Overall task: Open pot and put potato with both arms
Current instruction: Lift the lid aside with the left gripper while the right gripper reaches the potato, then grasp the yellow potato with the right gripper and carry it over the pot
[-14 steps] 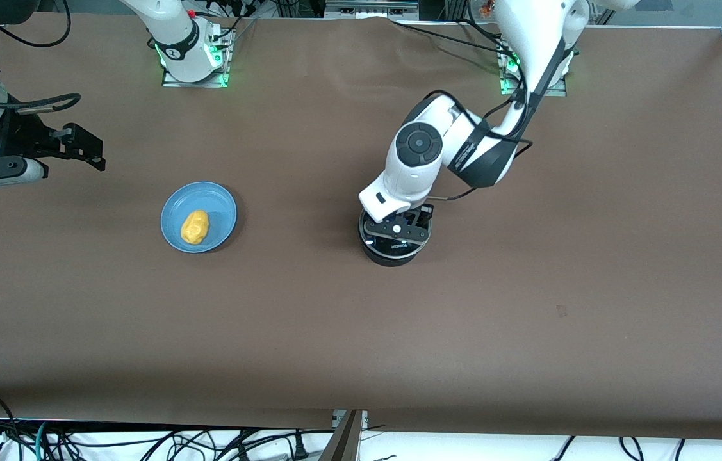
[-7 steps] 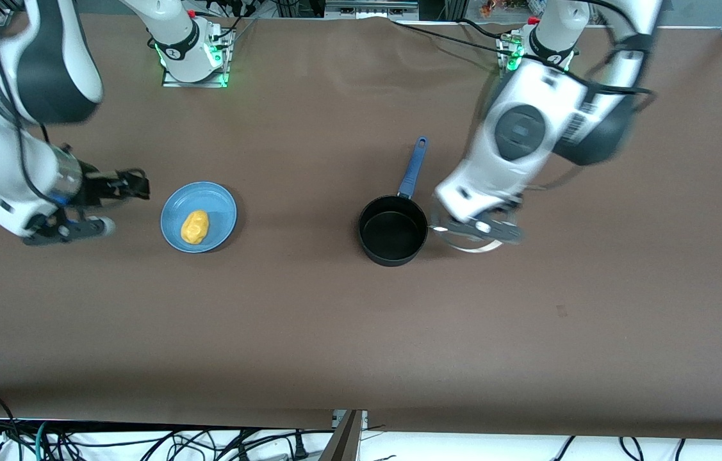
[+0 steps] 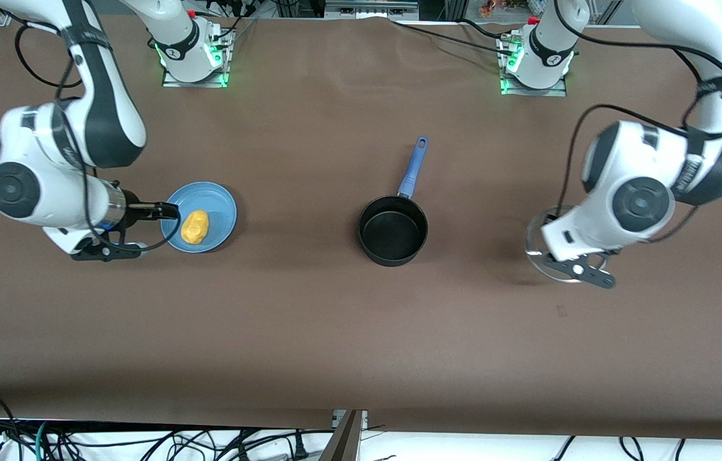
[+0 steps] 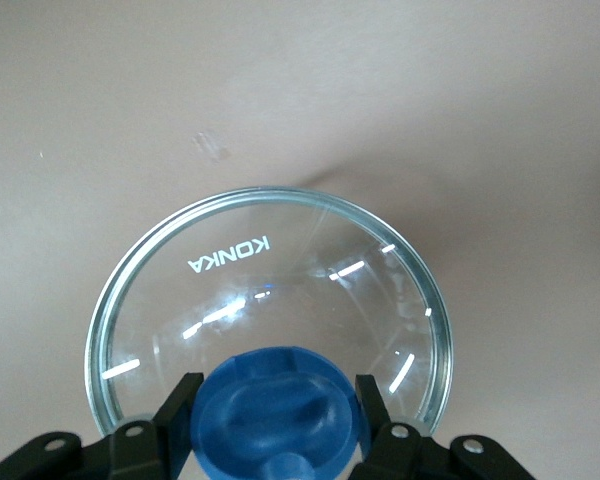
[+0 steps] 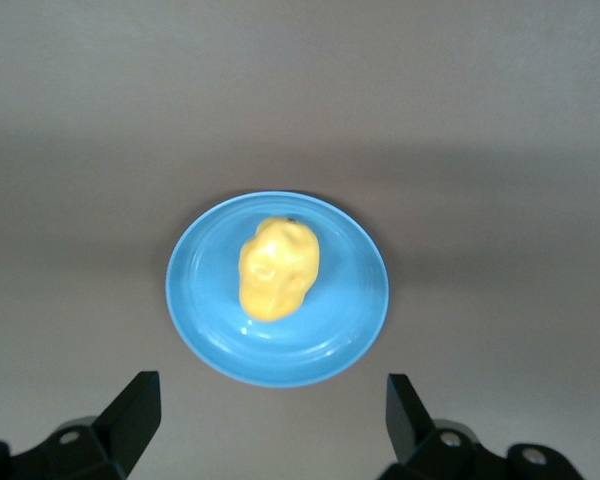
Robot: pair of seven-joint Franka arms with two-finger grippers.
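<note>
The black pot (image 3: 393, 234) stands open and empty mid-table, its blue handle (image 3: 413, 168) pointing toward the robot bases. The yellow potato (image 3: 195, 226) lies on a blue plate (image 3: 220, 211) toward the right arm's end of the table. My right gripper (image 3: 150, 229) is open and empty at the plate's edge. In the right wrist view the potato (image 5: 278, 268) lies just ahead of the gripper (image 5: 275, 410). My left gripper (image 3: 571, 261) is shut on the blue knob (image 4: 280, 405) of a glass lid (image 4: 270, 280). It holds the lid (image 3: 537, 238) well above the table, well away from the pot.
The brown table cover (image 3: 361, 333) has free room nearer the front camera. The two arm bases (image 3: 188, 57) stand at the edge farthest from the front camera. The plate also shows in the right wrist view (image 5: 350, 300).
The left arm lifted the lid off the pot and carried it toward its own end of the table. The right arm swung in and brought its open gripper to the plate.
</note>
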